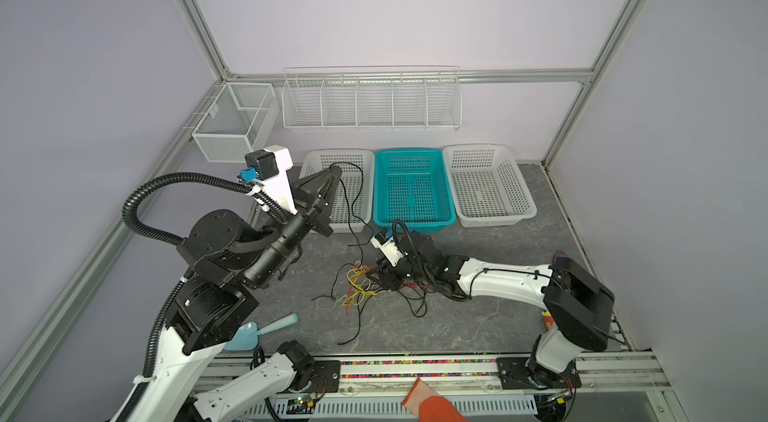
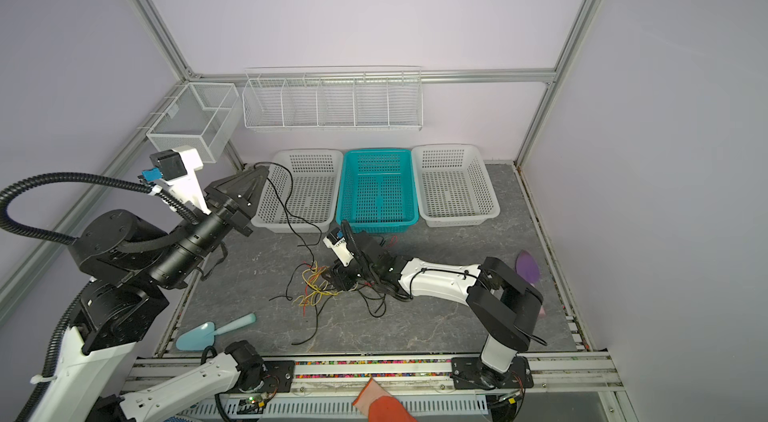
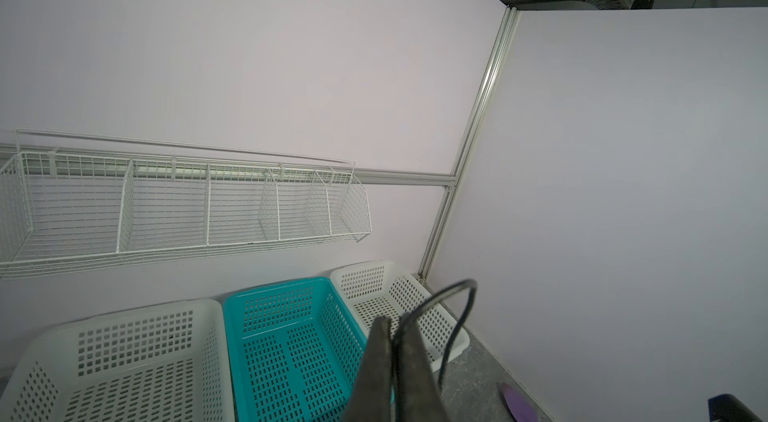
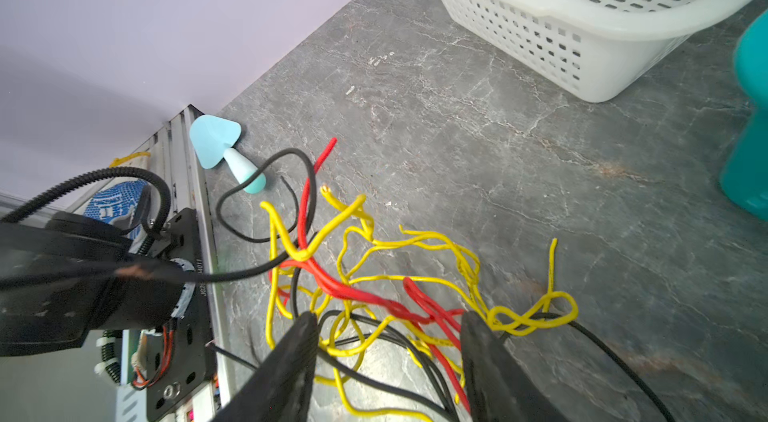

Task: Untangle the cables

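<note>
left jaws pinched shut on one black cable (image 3: 451, 290), held up over a white basket (image 1: 336, 152), right jaws stood open around the tangled cables (image 4: 365, 295), which lay on the counter (image 1: 478, 316)

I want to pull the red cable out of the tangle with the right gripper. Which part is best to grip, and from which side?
Probably the straight free end of the red cable, which sticks out of the pile on its far side from the right gripper. There no yellow cables cross it. Come from above, jaws open and across the wire.
</note>
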Tool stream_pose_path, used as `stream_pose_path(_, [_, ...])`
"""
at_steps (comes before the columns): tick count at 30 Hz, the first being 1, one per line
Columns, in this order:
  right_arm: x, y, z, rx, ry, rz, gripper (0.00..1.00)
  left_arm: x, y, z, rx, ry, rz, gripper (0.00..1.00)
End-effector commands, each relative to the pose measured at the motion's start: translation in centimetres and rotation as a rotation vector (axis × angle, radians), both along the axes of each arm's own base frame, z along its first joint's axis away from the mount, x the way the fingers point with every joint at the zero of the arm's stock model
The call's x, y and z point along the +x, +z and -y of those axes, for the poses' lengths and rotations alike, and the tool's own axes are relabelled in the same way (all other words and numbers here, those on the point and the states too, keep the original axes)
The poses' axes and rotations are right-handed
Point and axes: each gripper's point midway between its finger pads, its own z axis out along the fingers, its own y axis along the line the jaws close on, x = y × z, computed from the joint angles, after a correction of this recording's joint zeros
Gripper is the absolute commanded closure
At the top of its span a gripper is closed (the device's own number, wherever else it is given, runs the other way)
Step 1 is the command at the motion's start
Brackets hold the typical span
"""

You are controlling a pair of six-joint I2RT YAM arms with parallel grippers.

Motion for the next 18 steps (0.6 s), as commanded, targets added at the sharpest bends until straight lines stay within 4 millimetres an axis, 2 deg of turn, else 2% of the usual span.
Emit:
stream_pose_path(1, [1.3,1.1,-1.2,0.028,-0.017,0.077,0.43,-0.3,0.5,-0.1,-0.034,-0.012,0.015,1.0])
stream_pose_path(10, [2.8,0.1,-2.3,0.044,-0.045,0.106,0.49,-0.9,0.8,0.1,-0.072,-0.052,0.008,1.0])
stream_pose_path(18, [2.7,1.7,-2.8,0.103,-0.03,0.113,0.49,-1.0,0.4,0.3,-0.09,-0.072,-0.003,1.0])
